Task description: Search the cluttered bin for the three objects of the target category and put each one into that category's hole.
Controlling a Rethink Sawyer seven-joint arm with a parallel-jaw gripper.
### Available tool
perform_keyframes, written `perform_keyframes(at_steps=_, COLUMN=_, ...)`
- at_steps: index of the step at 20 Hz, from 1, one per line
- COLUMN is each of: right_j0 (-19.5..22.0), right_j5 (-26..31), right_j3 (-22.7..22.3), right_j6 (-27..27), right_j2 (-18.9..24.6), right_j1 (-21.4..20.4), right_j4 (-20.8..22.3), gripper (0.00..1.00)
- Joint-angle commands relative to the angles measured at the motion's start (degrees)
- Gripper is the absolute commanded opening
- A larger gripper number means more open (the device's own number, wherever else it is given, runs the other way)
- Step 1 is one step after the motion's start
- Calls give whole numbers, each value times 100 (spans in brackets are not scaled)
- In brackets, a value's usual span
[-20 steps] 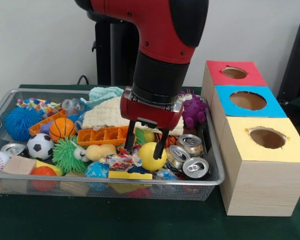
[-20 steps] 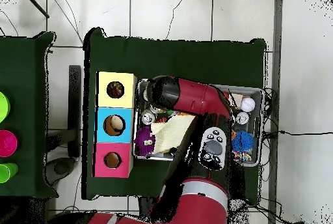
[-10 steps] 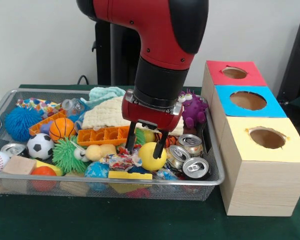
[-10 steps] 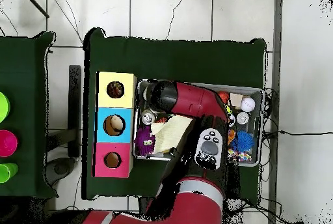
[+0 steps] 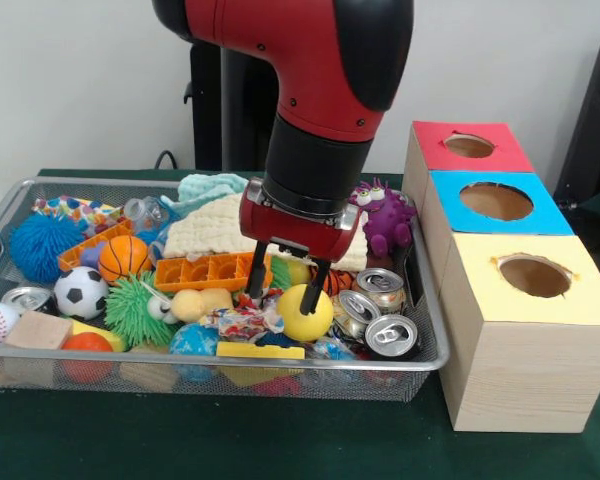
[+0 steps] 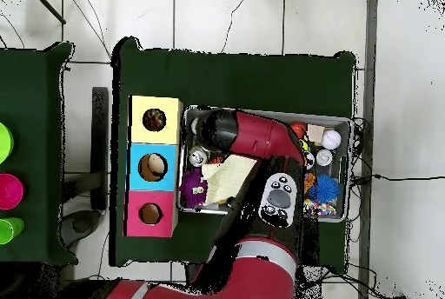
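The wire mesh bin (image 5: 428, 360) is full of toys, balls and cans. My gripper (image 5: 285, 290) is open and empty, fingers pointing down, low over the bin's middle. It hangs just above a crumpled many-coloured wrapper (image 5: 242, 322) and a yellow ball (image 5: 305, 312). A white wrapper with coloured polka dots (image 5: 75, 210) lies at the bin's back left corner. In the overhead view my arm (image 6: 252, 135) covers the gripper and much of the bin (image 6: 348, 123).
Three boxes stand right of the bin with a red-topped hole (image 5: 469, 146), a blue-topped hole (image 5: 496, 201) and a yellow-topped hole (image 5: 534, 276). Crushed cans (image 5: 390, 335), a purple plush toy (image 5: 388, 220), a cream cloth (image 5: 215, 228) and an orange tray (image 5: 205, 270) surround the gripper.
My gripper has shifted slightly to the left in the front view and stays open. The bin's contents have not moved.
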State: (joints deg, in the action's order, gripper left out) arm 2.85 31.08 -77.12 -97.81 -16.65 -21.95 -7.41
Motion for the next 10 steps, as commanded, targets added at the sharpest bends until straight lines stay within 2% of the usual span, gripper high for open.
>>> perform_keyframes(at_steps=1, right_j0=52, right_j5=-373, right_j3=-588, right_j6=-1572, right_j2=184, right_j1=262, right_j4=-239, gripper=100)
perform_keyframes(at_steps=10, right_j0=-39, right_j5=-476, right_j3=-571, right_j6=-1708, right_j2=50, right_j1=370, right_j4=-367, gripper=100)
